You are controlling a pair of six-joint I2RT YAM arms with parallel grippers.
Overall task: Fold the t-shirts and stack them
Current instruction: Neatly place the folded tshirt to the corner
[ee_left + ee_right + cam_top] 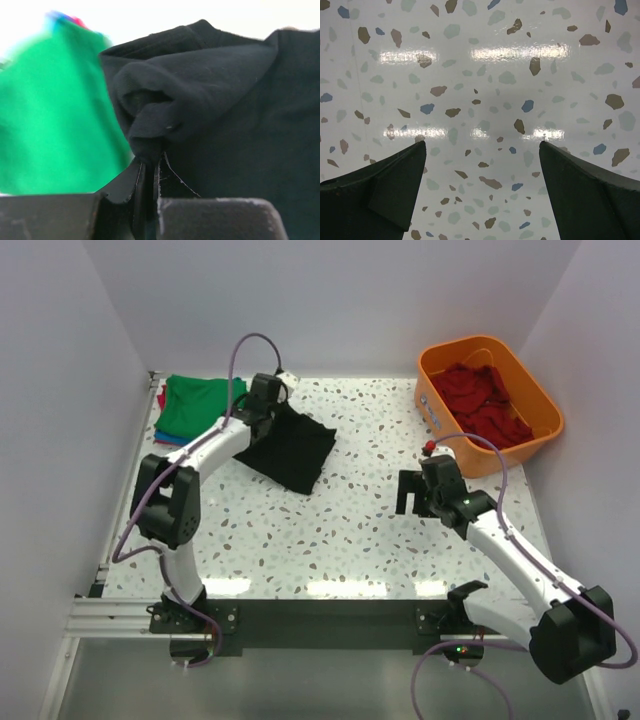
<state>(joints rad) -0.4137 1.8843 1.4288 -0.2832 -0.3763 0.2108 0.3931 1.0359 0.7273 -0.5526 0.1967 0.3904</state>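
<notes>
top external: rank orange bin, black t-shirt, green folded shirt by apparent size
1. orange bin
2. black t-shirt
3. green folded shirt
2 and 3 look close, and both are partly hidden, so that order is unsure.

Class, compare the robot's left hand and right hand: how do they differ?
The left hand is shut on the black t-shirt; the right hand is open, empty. The left hand is by the green stack; the right hand is near the orange bin. Both are dark.

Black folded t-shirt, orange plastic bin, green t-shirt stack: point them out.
black folded t-shirt [297,452]: top view, middle of cloth.
orange plastic bin [535,388]: top view, right rim.
green t-shirt stack [195,403]: top view, top shirt.
</notes>
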